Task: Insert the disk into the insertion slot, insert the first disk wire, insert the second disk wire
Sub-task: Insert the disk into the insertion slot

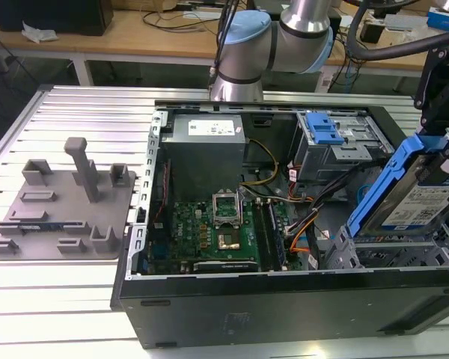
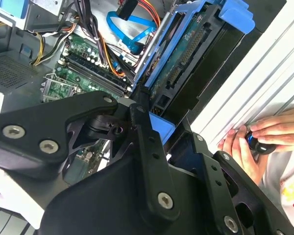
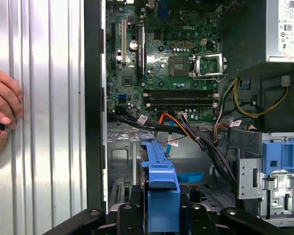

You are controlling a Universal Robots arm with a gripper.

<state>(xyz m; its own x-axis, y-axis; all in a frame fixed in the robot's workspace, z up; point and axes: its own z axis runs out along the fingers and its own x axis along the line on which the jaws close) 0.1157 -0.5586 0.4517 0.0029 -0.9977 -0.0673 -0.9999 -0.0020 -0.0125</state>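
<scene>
I hold the disk over its slot

My pincer [image 3: 161, 209] is clamped tight on the disk [image 1: 425, 203]. The disk is tilted, with one end up high, at the exterior view's right. It is in the corner of the open computer case [image 1: 284, 307]. It is just above the insertion slot [image 1: 404, 254] and is not lying flat inside it. I cannot tell if the two touch. The green board [image 1: 217, 232] lies in the middle of the case. A person's hand [image 3: 2, 105] rests on the ribbed table [image 3: 44, 122] beside the case.
</scene>
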